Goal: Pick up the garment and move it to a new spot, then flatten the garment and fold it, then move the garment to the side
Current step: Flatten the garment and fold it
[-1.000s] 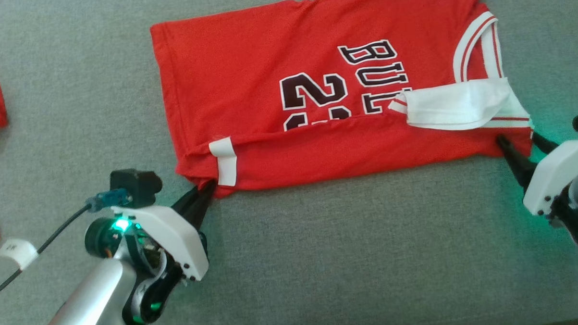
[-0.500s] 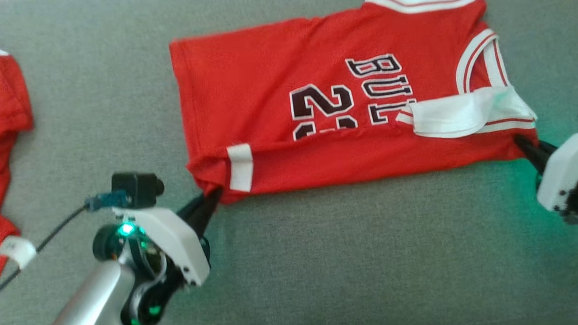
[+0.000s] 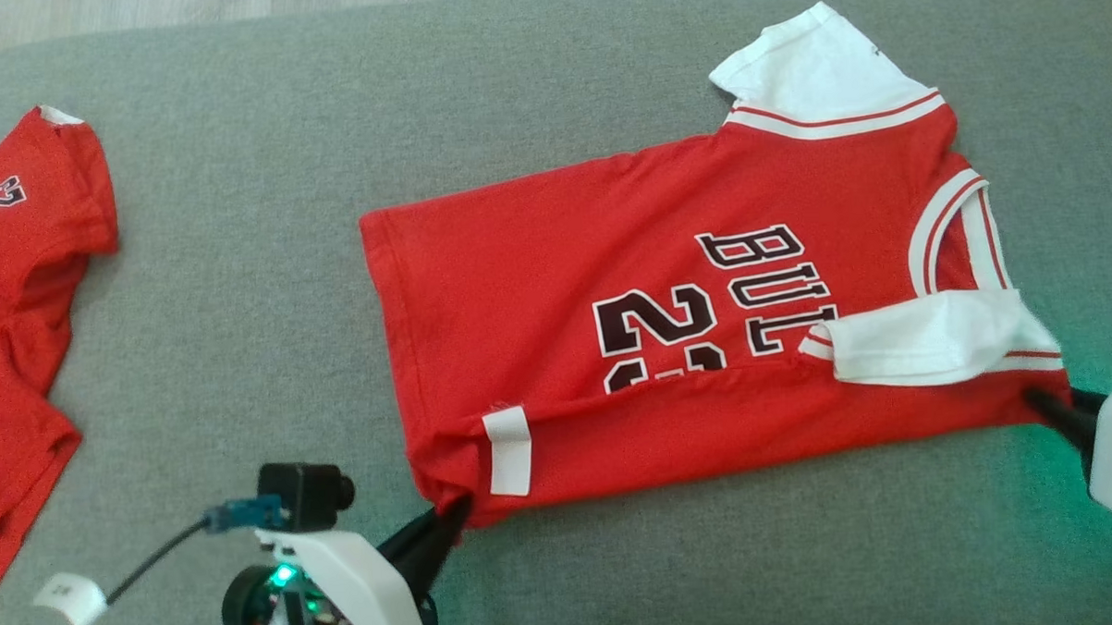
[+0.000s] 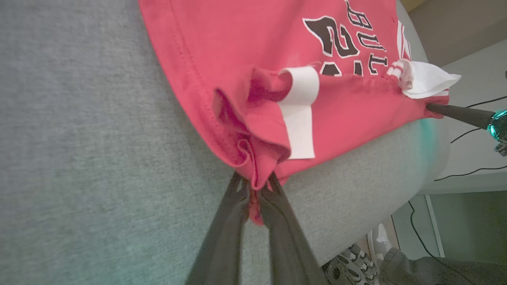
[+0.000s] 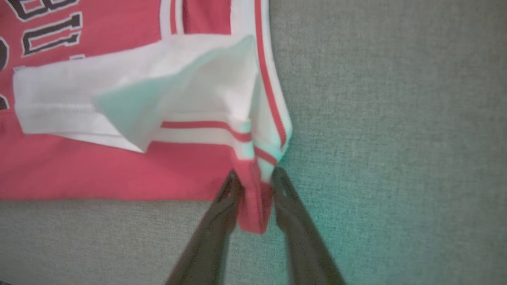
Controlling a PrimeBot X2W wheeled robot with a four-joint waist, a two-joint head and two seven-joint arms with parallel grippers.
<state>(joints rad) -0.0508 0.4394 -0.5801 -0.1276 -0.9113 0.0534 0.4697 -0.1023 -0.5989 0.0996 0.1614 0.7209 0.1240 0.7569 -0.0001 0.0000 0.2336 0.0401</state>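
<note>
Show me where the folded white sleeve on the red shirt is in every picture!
Head view: the white sleeve lies at the right, on the red shirt near its front edge.
Left wrist view: upper right, small and far off.
Right wrist view: upper left, big and close.
Shared landmark: the black BUL letters sit right beside the sleeve in all three.

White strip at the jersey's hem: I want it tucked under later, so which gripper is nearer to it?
Left. The left gripper clamps the hem corner just beside the white strip; the right gripper clamps the far shoulder corner of the jersey.
</note>
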